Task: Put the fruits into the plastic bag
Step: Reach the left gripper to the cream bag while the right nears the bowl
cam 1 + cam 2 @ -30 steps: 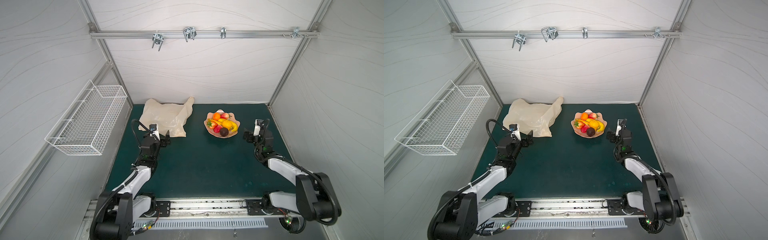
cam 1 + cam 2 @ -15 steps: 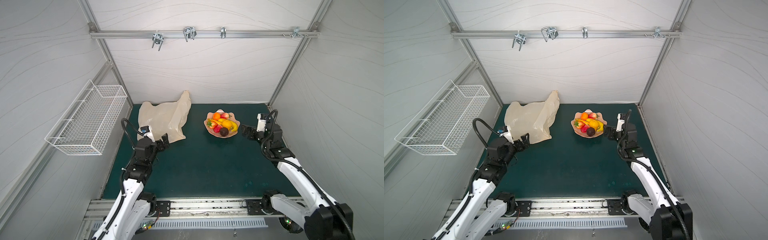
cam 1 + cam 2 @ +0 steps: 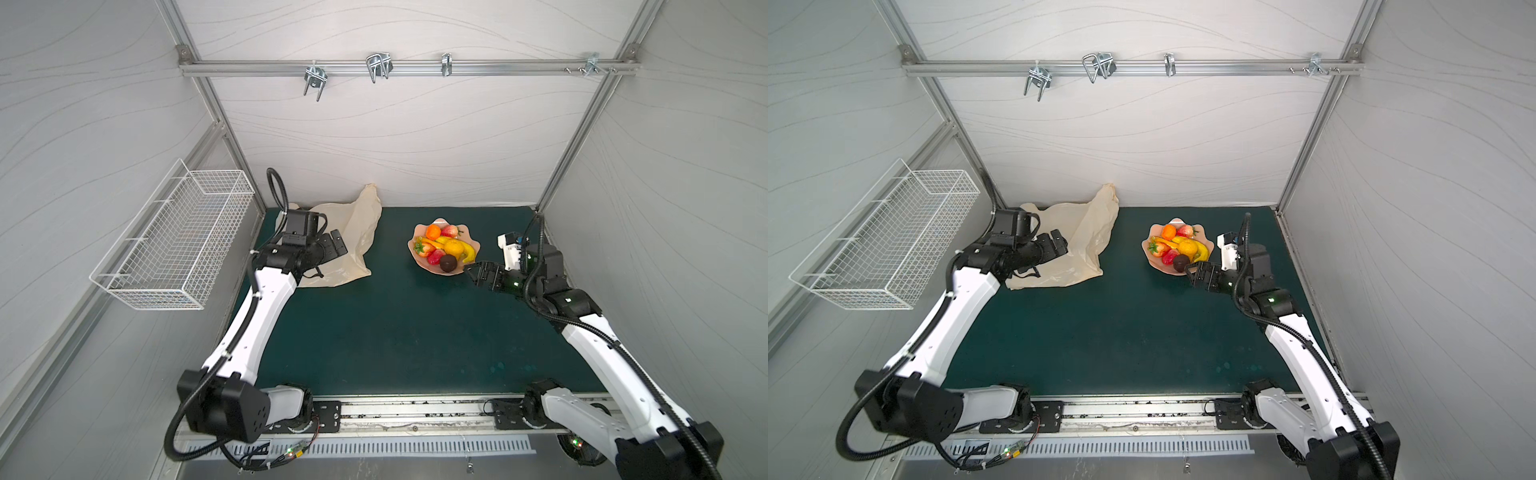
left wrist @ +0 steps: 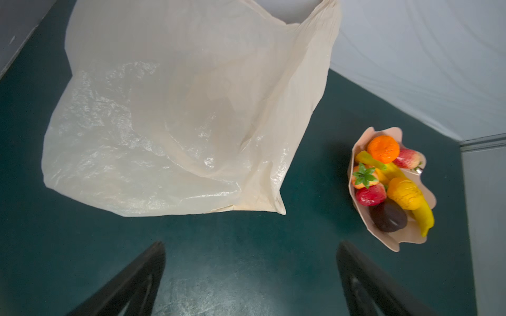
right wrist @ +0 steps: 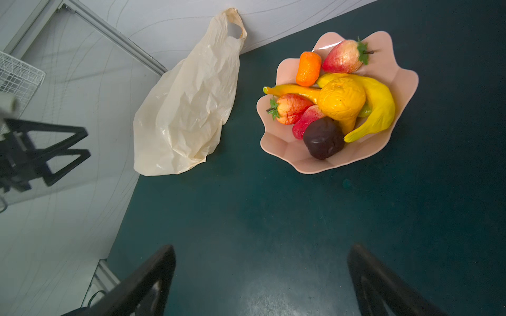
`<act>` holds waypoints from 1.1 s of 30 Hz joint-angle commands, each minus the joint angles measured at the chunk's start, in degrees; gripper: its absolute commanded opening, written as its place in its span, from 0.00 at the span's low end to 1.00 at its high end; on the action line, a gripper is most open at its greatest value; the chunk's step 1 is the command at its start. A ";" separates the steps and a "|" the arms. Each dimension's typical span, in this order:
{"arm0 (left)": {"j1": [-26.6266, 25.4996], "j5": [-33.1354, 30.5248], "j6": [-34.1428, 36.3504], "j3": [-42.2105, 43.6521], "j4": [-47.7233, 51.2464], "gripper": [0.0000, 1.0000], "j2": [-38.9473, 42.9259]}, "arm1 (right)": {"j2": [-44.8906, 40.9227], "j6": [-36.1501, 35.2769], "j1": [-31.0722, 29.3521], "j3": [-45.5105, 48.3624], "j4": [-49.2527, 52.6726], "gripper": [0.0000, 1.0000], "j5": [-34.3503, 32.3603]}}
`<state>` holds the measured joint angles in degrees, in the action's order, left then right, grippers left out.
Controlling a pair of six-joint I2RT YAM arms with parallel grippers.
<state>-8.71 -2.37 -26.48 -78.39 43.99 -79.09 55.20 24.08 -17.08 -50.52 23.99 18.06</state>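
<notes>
We see the left gripper (image 3: 334,247) (image 4: 252,246) with its jaws spread wide and nothing between them. In both top views it overlaps the near part of the plastic bag (image 3: 357,232) (image 3: 1086,237). In the left wrist view only bare green mat (image 4: 246,273) lies between its fingers, and the bag (image 4: 178,123) sits ahead of them, apart. The right gripper (image 3: 478,272) (image 3: 1196,272) (image 5: 262,247) is likewise wide apart and empty, and it hangs just beside the near edge of the pink bowl (image 3: 412,247).

The fruits (image 3: 444,249) are all heaped in that bowl (image 5: 405,79). We count a small orange (image 5: 308,68), a larger yellow-orange round one (image 5: 342,98), bananas (image 5: 380,106), strawberries (image 5: 290,108) with green tops, and a dark brown ball (image 5: 323,138) on the side nearest the right gripper. The bowl stands at the back of the mat, right of centre in both top views.

The bag (image 5: 186,109) lies crumpled and mostly flat at the back left. One loop handle leans up against the rear wall (image 3: 395,145). Bag and bowl are well apart, with bare mat (image 3: 395,324) between them.

Farther out, a white wire basket (image 3: 174,245) hangs on the left wall. A metal rail (image 3: 415,66) with hooks crosses overhead.
</notes>
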 commanded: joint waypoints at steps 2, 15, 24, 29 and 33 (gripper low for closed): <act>-1.42 -3.69 6.93 -10.24 3.24 0.98 -9.33 | -0.98 0.99 -0.45 -1.42 3.37 0.99 2.76; -7.54 -18.09 18.09 -42.06 13.13 0.98 -43.64 | 1.29 1.89 -0.55 -2.64 4.78 0.99 4.18; -9.60 -15.22 23.38 -30.15 5.54 0.66 -43.25 | 2.43 2.45 -0.51 -3.30 3.76 0.99 3.47; -11.23 -12.93 26.99 -16.50 -0.37 0.46 -34.73 | 4.61 2.03 -0.58 -4.90 3.37 0.99 2.55; -13.35 -12.33 29.90 -6.43 -3.49 0.37 -26.21 | 7.11 2.38 -0.58 -5.89 2.86 0.99 1.89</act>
<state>-20.56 -15.92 -0.34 -87.79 45.15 -112.42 60.93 26.17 -17.30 -55.11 27.40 21.02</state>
